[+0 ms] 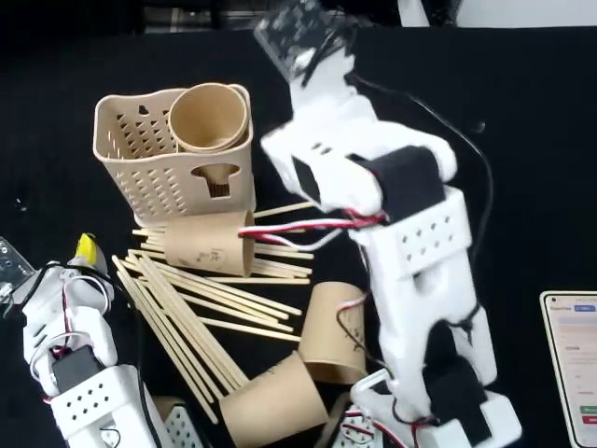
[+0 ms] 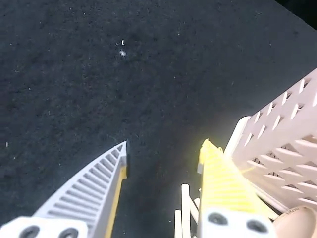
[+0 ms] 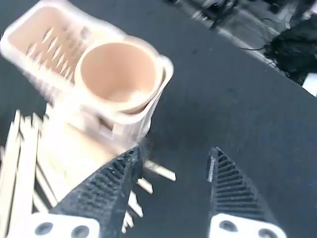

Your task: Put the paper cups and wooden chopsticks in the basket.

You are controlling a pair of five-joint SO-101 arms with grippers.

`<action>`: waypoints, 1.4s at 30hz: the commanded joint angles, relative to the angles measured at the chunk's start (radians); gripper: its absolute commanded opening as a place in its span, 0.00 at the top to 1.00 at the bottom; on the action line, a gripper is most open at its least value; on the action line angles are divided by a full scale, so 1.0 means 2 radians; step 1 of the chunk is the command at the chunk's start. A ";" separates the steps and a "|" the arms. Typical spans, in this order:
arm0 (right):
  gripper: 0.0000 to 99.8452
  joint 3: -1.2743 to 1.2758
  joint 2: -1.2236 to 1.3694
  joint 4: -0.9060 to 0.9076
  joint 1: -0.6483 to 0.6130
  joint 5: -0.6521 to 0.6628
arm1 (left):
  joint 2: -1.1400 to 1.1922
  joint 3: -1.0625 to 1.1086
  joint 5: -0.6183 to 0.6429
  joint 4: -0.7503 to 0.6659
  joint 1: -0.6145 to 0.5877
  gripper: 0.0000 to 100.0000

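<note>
At the near left, the left gripper [image 1: 86, 250] is seen low over the black table [image 1: 522, 140]; in its wrist view [image 2: 164, 148] the jaws are spread apart with nothing between them, just beside the basket wall [image 2: 287, 129]. The basket [image 1: 159, 187] is stood upright at the far left, and one paper cup [image 1: 207, 117] is set upright in its right end. A second cup [image 1: 207, 243] is laid on its side, touching the basket's near wall. The wooden chopsticks [image 1: 187, 308] are scattered on the table from under that cup toward the near side. Two more cups [image 1: 334, 331] [image 1: 275, 406] are laid on their sides near the centre. The right gripper [image 1: 298, 37] is held far, right of the basket; its jaws [image 3: 173, 156] are parted and empty. A phone [image 1: 571, 355] is placed at the right edge.
</note>
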 commanded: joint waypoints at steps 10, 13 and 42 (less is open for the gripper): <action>0.79 0.379 -0.058 -0.177 -0.115 -0.098 | -0.005 -0.021 -0.006 0.002 0.016 0.77; 0.79 0.420 -0.062 -0.226 -0.131 -0.113 | -0.005 -0.021 -0.006 0.002 0.016 0.77; 0.99 0.520 -0.118 -0.325 -0.121 -0.112 | -0.009 -0.018 -0.007 0.000 0.016 0.77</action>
